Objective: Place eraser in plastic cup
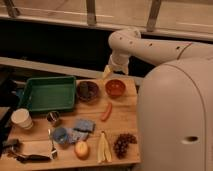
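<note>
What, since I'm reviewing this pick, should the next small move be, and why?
Probably ease the end effector left and down toward the dark bowl, where a dark lump, likely the eraser, seems to lie. It hangs over the table at its far edge, just behind the orange bowl; the plastic cup stands near the front.

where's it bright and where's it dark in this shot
Camera view: warm light on the table and white robot body; the band behind the table is near black; the pincer hangs lit against that dark, above the table's back edge.
</note>
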### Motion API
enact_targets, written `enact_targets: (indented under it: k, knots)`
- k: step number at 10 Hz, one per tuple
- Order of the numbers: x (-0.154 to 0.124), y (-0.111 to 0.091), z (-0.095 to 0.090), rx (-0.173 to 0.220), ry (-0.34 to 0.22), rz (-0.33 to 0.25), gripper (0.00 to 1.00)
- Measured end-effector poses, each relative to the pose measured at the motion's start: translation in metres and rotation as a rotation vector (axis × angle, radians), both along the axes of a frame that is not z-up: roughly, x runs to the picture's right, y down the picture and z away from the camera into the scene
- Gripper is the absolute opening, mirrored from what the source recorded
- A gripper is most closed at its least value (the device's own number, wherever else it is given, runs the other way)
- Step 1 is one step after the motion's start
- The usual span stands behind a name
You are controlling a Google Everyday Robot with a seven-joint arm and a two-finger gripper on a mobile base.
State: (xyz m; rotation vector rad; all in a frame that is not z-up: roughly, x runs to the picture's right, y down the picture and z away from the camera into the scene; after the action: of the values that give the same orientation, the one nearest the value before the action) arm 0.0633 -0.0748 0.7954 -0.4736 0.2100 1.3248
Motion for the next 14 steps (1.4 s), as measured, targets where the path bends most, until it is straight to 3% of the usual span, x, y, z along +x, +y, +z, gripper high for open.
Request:
enact_targets:
  k: [3,4,7,11,14]
  knots:
    - [-0.051,0.005,0.038,-0.033,-0.079,-0.01,0.8]
    - [-0.08,0.005,0.05,-0.043,-0.123,-0.02,0.8]
    - [-0.138,0.0,0.061,-0.041,-0.233,-0.044,0.8]
    - [-0.14,-0.001,0.061,-0.038,-0.241,-0.044,0.8]
    - [-0.156,0.004,0.066,-0.003,-0.26,-0.035,0.8]
